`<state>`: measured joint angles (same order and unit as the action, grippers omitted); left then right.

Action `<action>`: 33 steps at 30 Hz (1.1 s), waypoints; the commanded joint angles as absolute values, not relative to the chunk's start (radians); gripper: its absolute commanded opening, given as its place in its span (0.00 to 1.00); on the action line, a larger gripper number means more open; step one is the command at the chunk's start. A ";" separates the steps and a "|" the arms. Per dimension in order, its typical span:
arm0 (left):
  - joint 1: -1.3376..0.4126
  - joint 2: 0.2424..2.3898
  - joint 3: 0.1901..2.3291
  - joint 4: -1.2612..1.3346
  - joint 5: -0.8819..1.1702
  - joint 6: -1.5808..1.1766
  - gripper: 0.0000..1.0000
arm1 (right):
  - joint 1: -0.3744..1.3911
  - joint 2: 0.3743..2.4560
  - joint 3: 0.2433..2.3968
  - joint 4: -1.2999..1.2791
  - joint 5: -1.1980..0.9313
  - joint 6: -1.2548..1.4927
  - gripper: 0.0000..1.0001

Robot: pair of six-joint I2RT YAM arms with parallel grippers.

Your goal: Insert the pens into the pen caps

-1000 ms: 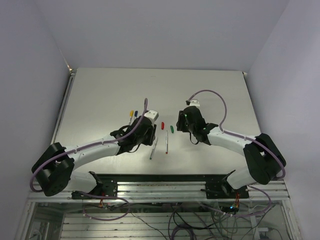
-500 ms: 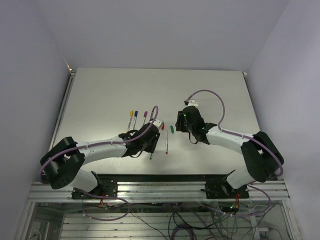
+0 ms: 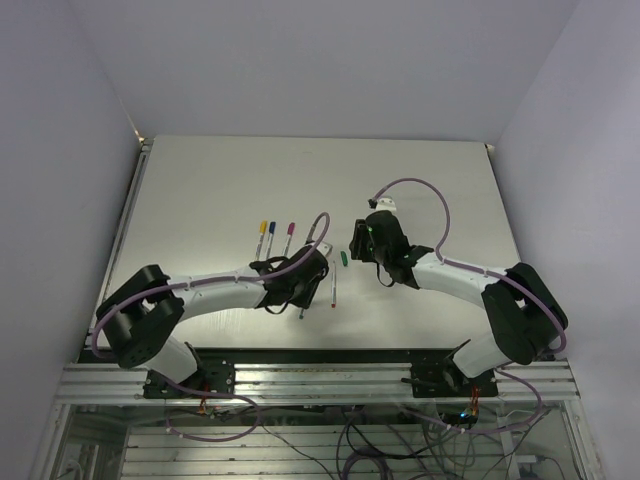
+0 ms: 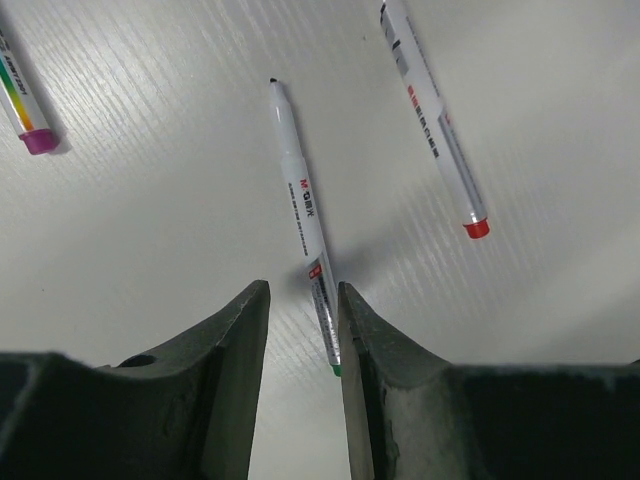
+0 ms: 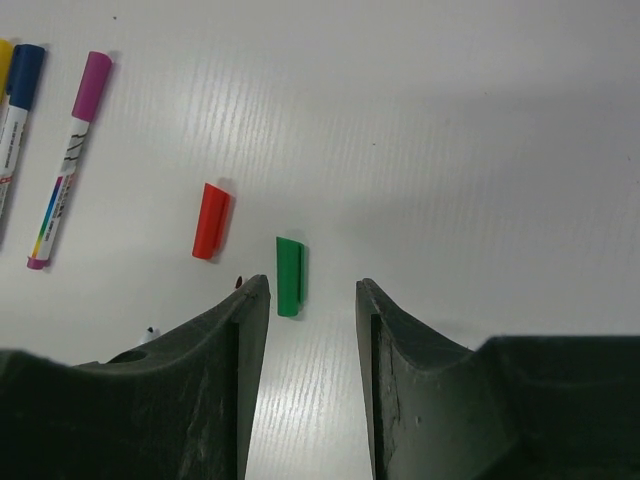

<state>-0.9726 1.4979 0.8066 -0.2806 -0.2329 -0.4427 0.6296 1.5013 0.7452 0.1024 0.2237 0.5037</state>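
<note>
Jaws on the left gripper (image 4: 302, 295) stand a little apart. The green-ended pen (image 4: 305, 215) lies flat on the table (image 4: 150, 200) with its rear end inside that gap, hard by the right-hand finger (image 4: 372, 380). I cannot tell whether finger and pen touch. Its dark writing tip points out ahead of the jaws. The red-ended pen (image 4: 430, 115) lies ahead and to the right of the jaws, apart from the first pen. The end of a purple pen (image 4: 35, 135) shows far off to the left.

On the right gripper (image 5: 312, 290) I read the jaws as spread, gripping nothing. The green cap (image 5: 289, 277) lies at the mouth of the gap, close beside the left-hand finger (image 5: 240, 380), its near end about level with the fingertips. The red cap (image 5: 211, 220) is further ahead and to the left, near the green one but not touching it. Beyond it to the left lies the purple pen with its cap on, and a blue-capped pen (image 5: 20, 75) sits at the frame edge.

From above, I see the green cap between the two grippers.
</note>
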 commanded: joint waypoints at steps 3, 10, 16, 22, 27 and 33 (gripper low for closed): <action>-0.984 1.540 0.843 -0.310 -0.249 -0.449 0.44 | 0.627 1.504 0.740 0.130 0.227 0.493 0.39; -0.988 1.567 0.855 -0.299 -0.245 -0.445 0.44 | 0.627 1.506 0.735 0.136 0.235 0.487 0.39; -0.988 1.604 0.867 -0.297 -0.242 -0.445 0.44 | 0.627 1.518 0.736 0.141 0.240 0.483 0.39; -0.988 1.670 0.907 -0.382 -0.269 -0.455 0.43 | 0.626 1.522 0.736 0.142 0.241 0.485 0.39; -0.988 1.725 0.920 -0.426 -0.241 -0.457 0.38 | 0.625 1.508 0.735 0.137 0.245 0.485 0.39; -0.988 1.768 0.893 -0.405 -0.173 -0.465 0.12 | 0.623 1.490 0.729 0.135 0.247 0.492 0.39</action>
